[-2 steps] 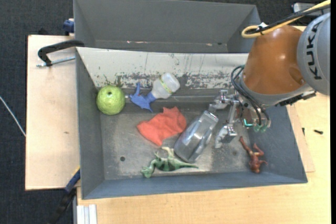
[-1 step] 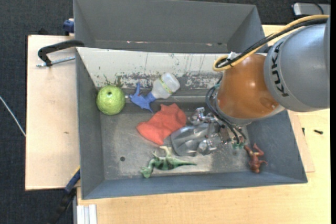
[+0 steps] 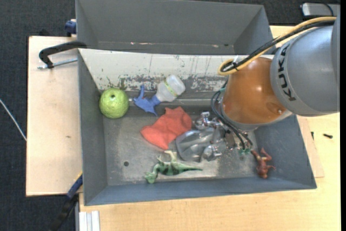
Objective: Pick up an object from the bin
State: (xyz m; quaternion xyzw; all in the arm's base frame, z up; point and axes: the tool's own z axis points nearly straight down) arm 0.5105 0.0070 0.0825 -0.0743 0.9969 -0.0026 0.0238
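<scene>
The grey metal bin (image 3: 119, 143) holds on its floor a green apple (image 3: 113, 104) at the back left, a blue toy figure (image 3: 145, 100) and a pale plastic bottle (image 3: 170, 87) just right of it, a red cloth (image 3: 166, 127) in the middle, a green toy lizard (image 3: 170, 168) near the front wall and a brown toy figure (image 3: 263, 163) front right.

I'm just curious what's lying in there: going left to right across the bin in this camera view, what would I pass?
Apple → blue toy → clear bottle → brown toy. The red cloth and green dinosaur overlap the middle ones, so I left them out.
</scene>
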